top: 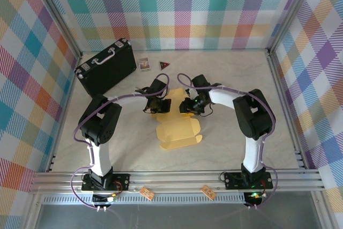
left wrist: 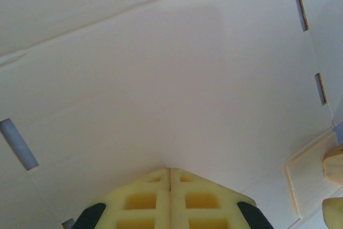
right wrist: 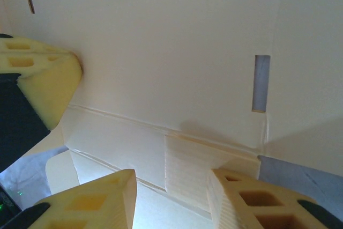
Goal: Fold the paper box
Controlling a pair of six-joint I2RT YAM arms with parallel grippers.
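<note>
**Ann:** The paper box (top: 179, 130) lies in the middle of the bench (top: 230, 79). It's a flat die-cut sheet, not yet folded, with its far end between the two tools.

**Raj:** The left tool (left wrist: 170, 174) has its fingers pressed together, tips right up against the pale panel. I can't see anything pinched.

**Ann:** The right tool (right wrist: 171, 175) has its fingers apart, straddling a scored flap strip — not clamped on it, as far as I can tell.

**Raj:** I'd judge it light, thin card. It looks stiff across the panels, ready to hinge at the creases, and likely to skid on that smooth bench.

**Ann:** So take a flap by its free edge, close to the crease, and pin the main panel — too hard a squeeze would dent it.
</note>
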